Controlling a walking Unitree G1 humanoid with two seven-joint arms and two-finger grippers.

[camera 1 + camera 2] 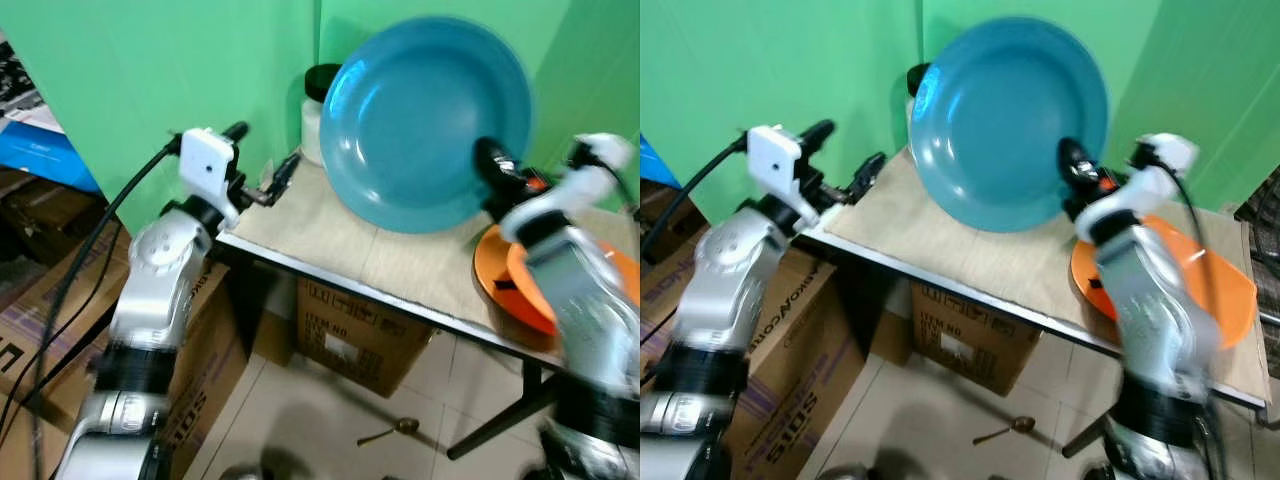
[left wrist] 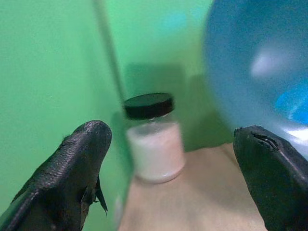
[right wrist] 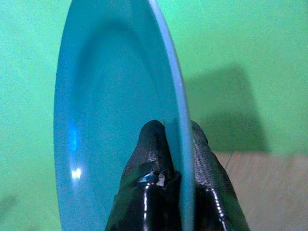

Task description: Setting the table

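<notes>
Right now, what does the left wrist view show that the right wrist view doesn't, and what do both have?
Left wrist view alone: a black-lidded jar of white stuff standing on the table, seen between the open left gripper. Right wrist view alone: the right gripper pinching the rim, one finger on each face. Both share: the blue plate and the green wall.

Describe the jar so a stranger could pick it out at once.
Find the wooden table against the green wall. In its far left corner, behind the raised blue plate, stands the jar. It is clear, holds something white and has a black lid, unlike the flat orange plates opposite.
</notes>
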